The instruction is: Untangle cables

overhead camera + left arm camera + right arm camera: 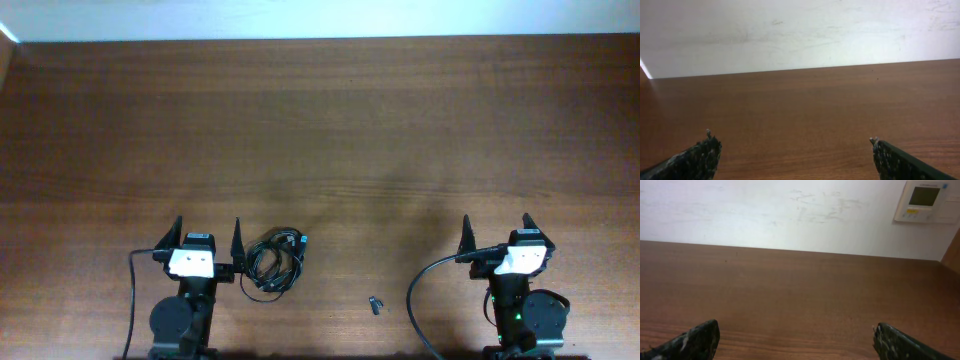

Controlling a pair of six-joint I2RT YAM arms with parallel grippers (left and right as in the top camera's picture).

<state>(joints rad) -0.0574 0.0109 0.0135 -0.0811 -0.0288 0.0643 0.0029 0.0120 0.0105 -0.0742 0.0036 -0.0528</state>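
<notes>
Seeing no untangling done | cables (275,258) one knotted black bundle on table (320,130), just beside my left gripper (208,232) | right gripper (497,228) well apart | both claws wide, holding nothing | I judge every cord left to separate

Brown wooden table (320,120), tangled black cables (275,260) near its front edge, small dark clip (375,304) apart to their right
</notes>
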